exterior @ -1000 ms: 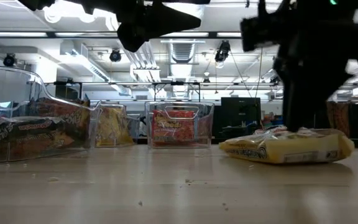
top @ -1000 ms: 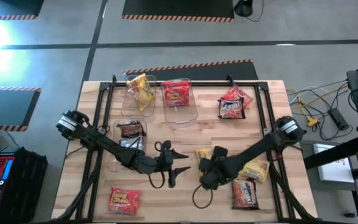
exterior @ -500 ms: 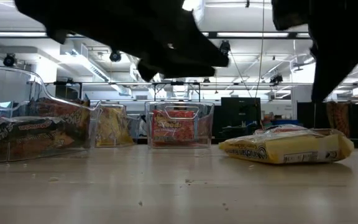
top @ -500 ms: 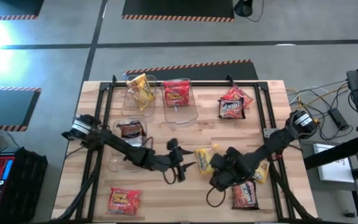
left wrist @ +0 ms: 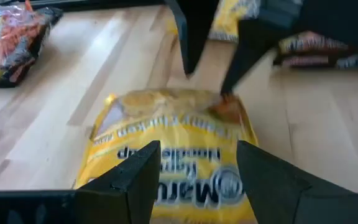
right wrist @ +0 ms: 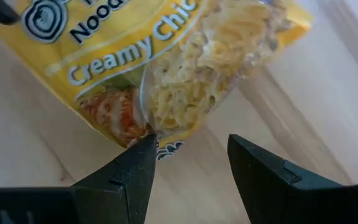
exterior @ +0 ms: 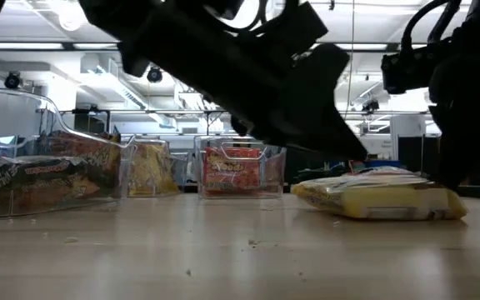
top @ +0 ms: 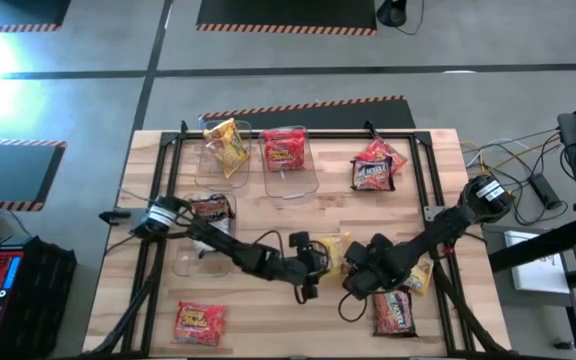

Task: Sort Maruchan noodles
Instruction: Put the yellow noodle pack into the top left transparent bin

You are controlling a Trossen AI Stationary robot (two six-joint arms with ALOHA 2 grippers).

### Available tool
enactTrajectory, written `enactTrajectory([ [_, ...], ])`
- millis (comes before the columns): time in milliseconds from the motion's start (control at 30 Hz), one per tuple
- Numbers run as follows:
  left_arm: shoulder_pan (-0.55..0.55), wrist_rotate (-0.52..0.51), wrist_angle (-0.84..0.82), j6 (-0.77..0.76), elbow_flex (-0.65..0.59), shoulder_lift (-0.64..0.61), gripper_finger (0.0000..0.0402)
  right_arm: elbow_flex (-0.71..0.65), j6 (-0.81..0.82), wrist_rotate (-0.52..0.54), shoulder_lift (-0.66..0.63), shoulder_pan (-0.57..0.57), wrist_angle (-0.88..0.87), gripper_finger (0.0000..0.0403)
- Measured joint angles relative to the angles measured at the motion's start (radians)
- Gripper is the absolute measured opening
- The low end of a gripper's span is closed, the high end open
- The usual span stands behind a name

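A light wooden slatted table (top: pixel 268 215) edged with a black metal frame is being viewed from above, with both dark arms meeting near its middle. A yellow crinkly plastic Maruchan noodle packet (top: pixel 334 252) is lying flat on the wood there, between the two grippers. The left gripper (top: pixel 313 262) is being held over one end of this packet, its two dark fingers (left wrist: pixel 135 177) spread wide and straddling the wrapper, nothing being clamped. The right gripper (top: pixel 360 270) is being held at the opposite end, its fingers (right wrist: pixel 126 171) likewise standing wide apart just above the packet's edge, with nothing gripped. In the low view the same packet (exterior: pixel 377 198) is resting on the tabletop beneath the dark arm bodies.

At the far side, a yellow packet (top: pixel 226 143) is standing in one clear rectangular plastic bin (top: pixel 213 165), and a red-orange packet (top: pixel 286 148) is standing in the neighbouring clear bin (top: pixel 293 180). A dark brown-red packet (top: pixel 211 209) is lying in a third clear bin (top: pixel 190 262) near the left arm. A small pile of red and dark packets (top: pixel 375 165) is lying loose toward the far right. A red-orange packet (top: pixel 199 322) is lying at the near left corner, a dark red packet (top: pixel 395 312) at the near right, and another yellow packet (top: pixel 417 277) just beside the right arm.
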Motion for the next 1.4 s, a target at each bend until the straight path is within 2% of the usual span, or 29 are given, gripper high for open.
enactTrajectory([
  [200, 0.019, 0.001, -0.069, -0.061, -0.017, 0.0, 0.0194, -0.014, -0.013, 0.0, -0.001, 0.0, 0.027, 0.0192],
  [500, 0.027, 0.03, -0.049, -0.113, -0.087, -0.011, 0.0194, 0.052, -0.061, -0.003, -0.003, 0.001, 0.019, 0.0192],
  [867, 0.027, 0.061, -0.071, -0.14, -0.13, -0.008, 0.0194, 0.085, 0.046, -0.016, -0.108, 0.001, 0.029, 0.0192],
  [1133, 0.027, 0.061, -0.06, -0.137, -0.13, -0.006, 0.0194, -0.008, 0.191, 0.149, -0.23, 0.001, 0.135, 0.0192],
  [1400, 0.027, 0.062, -0.049, -0.136, -0.13, -0.005, 0.0194, -0.163, 0.269, 0.163, -0.291, 0.001, 0.329, 0.0192],
])
